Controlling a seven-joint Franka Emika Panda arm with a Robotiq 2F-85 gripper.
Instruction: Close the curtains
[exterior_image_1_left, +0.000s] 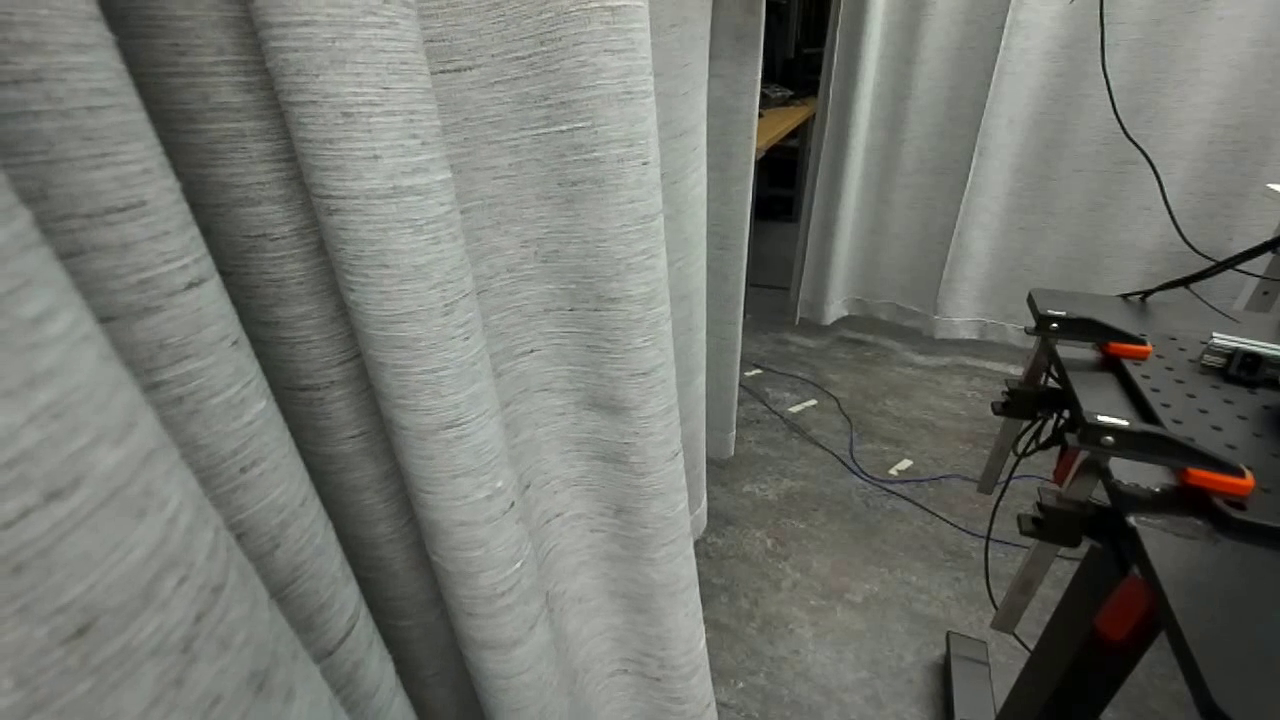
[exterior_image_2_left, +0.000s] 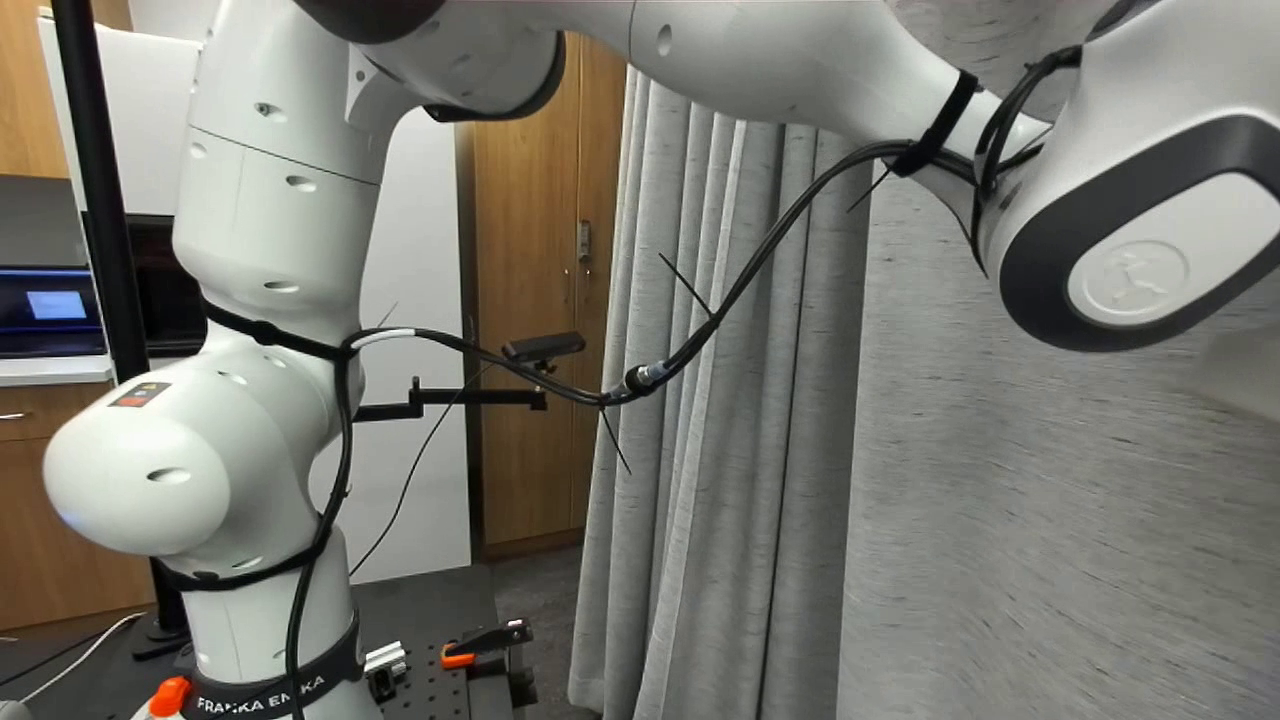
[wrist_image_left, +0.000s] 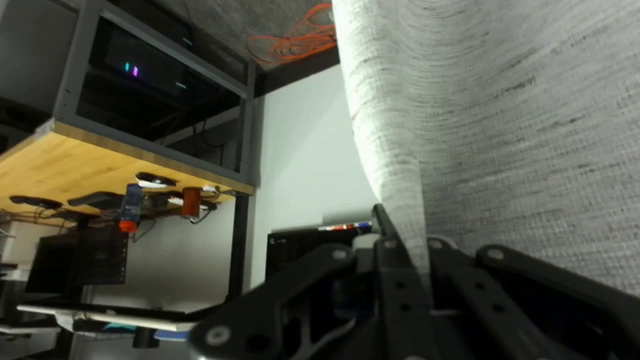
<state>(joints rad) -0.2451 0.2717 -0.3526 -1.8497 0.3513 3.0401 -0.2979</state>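
The curtains (exterior_image_1_left: 560, 300) are light-grey heathered fabric with deep vertical folds, filling the left half of an exterior view. In an exterior view the curtains (exterior_image_2_left: 720, 430) hang behind the arm, with bunched folds in the middle and a flatter stretch at right. In the wrist view the curtain (wrist_image_left: 525, 125) fills the right side, and its bright edge runs down between the fingers. My gripper (wrist_image_left: 406, 227) is shut on this edge. The right fingertip is partly hidden by the fabric. The gripper shows in neither exterior view; the wrist end of the arm (exterior_image_2_left: 1130, 230) is at the right edge.
A paler white curtain (exterior_image_1_left: 900, 150) hangs farther back, with a dark gap beside it. A black perforated table (exterior_image_1_left: 1200, 390) with orange-handled clamps stands at right. Cables (exterior_image_1_left: 870, 475) lie on the floor. A wooden desk (wrist_image_left: 100, 160) and whiteboard (wrist_image_left: 305, 150) show beyond the curtain edge.
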